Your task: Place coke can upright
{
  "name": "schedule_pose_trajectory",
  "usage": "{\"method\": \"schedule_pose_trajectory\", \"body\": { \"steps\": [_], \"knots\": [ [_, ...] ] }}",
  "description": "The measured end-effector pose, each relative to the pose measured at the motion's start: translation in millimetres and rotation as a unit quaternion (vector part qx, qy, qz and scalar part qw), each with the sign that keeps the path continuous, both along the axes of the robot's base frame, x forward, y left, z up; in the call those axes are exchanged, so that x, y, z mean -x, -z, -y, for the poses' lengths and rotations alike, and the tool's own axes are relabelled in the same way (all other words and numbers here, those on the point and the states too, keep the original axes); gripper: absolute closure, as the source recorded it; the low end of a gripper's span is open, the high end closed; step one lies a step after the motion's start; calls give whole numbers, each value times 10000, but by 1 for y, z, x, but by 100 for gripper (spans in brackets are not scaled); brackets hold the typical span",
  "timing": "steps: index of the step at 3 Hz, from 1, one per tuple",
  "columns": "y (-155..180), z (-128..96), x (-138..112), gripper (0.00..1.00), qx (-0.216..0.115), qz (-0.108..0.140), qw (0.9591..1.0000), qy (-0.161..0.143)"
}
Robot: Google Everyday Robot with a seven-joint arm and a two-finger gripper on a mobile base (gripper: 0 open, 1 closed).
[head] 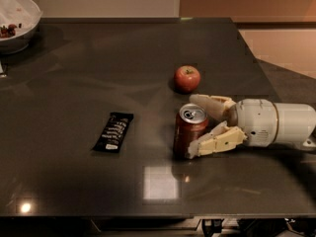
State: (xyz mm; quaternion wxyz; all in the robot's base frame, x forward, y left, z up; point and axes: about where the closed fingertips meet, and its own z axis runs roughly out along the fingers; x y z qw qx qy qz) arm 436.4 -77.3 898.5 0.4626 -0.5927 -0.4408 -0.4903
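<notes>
The red coke can [187,132] stands upright on the dark table [74,83], silver top facing up, right of centre. My gripper [193,126] reaches in from the right at the can's height. Its cream fingers [217,141] straddle the can, one behind its top and one low at its front right side. The jaws stand spread wider than the can, and the far finger is apart from it. The can rests on the table by itself.
A red apple [187,78] sits just behind the can and the far finger. A black snack bar [113,131] lies to the can's left. A white bowl [17,21] with some food is at the far left corner. The table's right edge runs close behind my arm.
</notes>
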Motion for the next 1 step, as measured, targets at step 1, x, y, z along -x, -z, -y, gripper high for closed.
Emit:
{"method": "schedule_pose_trajectory", "body": {
  "steps": [1],
  "knots": [
    [0, -2, 0, 0, -29, -186, 9998, -5]
  ]
}}
